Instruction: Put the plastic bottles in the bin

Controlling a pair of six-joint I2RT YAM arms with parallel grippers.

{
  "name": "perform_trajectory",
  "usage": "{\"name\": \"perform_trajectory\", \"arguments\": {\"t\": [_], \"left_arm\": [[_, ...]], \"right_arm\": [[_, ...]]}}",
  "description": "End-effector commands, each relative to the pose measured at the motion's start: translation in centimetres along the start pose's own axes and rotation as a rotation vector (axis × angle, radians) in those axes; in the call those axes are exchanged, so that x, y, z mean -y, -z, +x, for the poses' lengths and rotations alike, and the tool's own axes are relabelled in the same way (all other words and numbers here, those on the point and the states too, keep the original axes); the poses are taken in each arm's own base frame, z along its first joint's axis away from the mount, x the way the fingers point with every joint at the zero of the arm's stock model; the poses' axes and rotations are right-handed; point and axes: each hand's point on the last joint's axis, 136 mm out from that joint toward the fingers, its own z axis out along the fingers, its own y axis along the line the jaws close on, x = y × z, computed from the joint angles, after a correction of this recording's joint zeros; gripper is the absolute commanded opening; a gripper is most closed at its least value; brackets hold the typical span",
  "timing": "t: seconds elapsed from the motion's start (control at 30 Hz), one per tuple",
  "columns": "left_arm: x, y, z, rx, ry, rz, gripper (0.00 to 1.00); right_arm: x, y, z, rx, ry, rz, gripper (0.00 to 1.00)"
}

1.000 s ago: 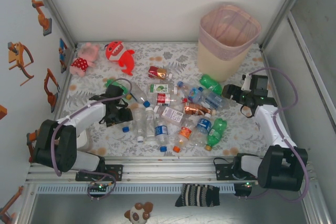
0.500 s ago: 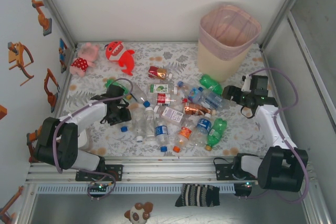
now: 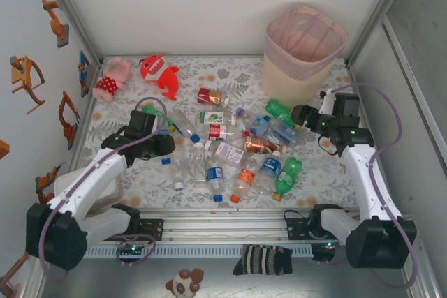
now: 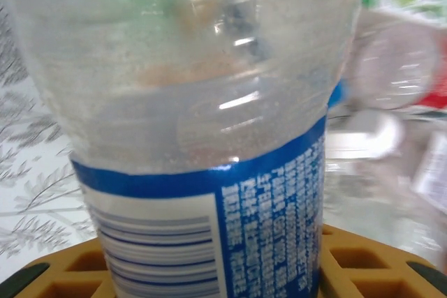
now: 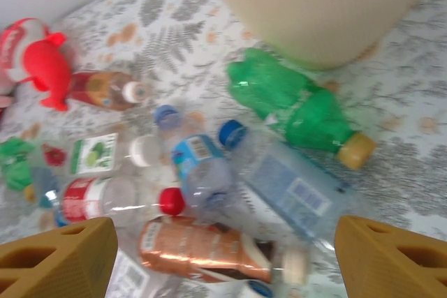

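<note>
Left wrist view: the left fingers [image 4: 367,266] are clamped on the clear plastic bottle with blue label [image 4: 209,137], gripping its body, probably for carrying. The right fingers [image 5: 59,259] stand wide above loose bottles [image 5: 202,172] on the surface, near the pink-rimmed cream round bin [image 3: 304,36], far right.

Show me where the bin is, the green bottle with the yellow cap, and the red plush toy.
bin [image 3: 290,78], top external view, cream lower wall
green bottle [image 5: 290,99], right wrist view, crushed body
red plush toy [image 3: 155,69], top external view, its body
</note>
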Motion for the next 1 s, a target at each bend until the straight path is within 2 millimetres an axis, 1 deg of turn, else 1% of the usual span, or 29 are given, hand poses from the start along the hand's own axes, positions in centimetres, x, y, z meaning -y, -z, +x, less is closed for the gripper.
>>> {"name": "perform_trajectory", "arguments": {"t": [0.0, 0.1, 0.2, 0.3, 0.37, 0.4, 0.43, 0.5, 0.57, 0.7, 0.97], "left_arm": [[4.9, 2.9, -2.3, 0.104, -0.119, 0.204, 0.45], [8.2, 4.6, -3.2, 0.165, -0.192, 0.331, 0.45], [10.8, 5.7, -3.5, 0.197, -0.261, 0.417, 0.45], [13.1, 5.9, -3.3, 0.199, -0.324, 0.476, 0.45], [14.4, 5.8, -3.0, 0.192, -0.364, 0.504, 0.45], [15.1, 5.7, -2.8, 0.187, -0.384, 0.515, 0.45], [15.7, 5.7, -2.6, 0.185, -0.402, 0.524, 0.44], [16.9, 5.6, -2.4, 0.18, -0.434, 0.544, 0.44], [18.0, 5.8, -2.3, 0.182, -0.456, 0.566, 0.45], [19.7, 6.2, -2.4, 0.2, -0.48, 0.597, 0.45], [21.7, 7.3, -2.0, 0.22, -0.505, 0.648, 0.45]], "right_arm": [[-4.0, 0.8, -0.6, 0.021, 0.013, -0.081, 0.8], [-7.4, 0.2, 0.1, 0.003, 0.049, -0.145, 0.8], [-11.0, -0.4, 0.8, -0.029, 0.079, -0.202, 0.79], [-14.8, -0.5, 1.3, -0.047, 0.13, -0.251, 0.8], [-16.9, -0.6, 1.4, -0.052, 0.165, -0.273, 0.79], [-18.4, -0.4, 1.6, -0.057, 0.187, -0.297, 0.79], [-19.2, -0.4, 1.7, -0.06, 0.2, -0.309, 0.8], [-21.7, -0.3, 2.2, -0.075, 0.231, -0.347, 0.79], [-23.4, -0.4, 2.7, -0.088, 0.253, -0.37, 0.79], [-25.7, -0.7, 3.6, -0.101, 0.268, -0.401, 0.79], [-27.9, -2.2, 6.8, -0.179, 0.278, -0.458, 0.79]]}}
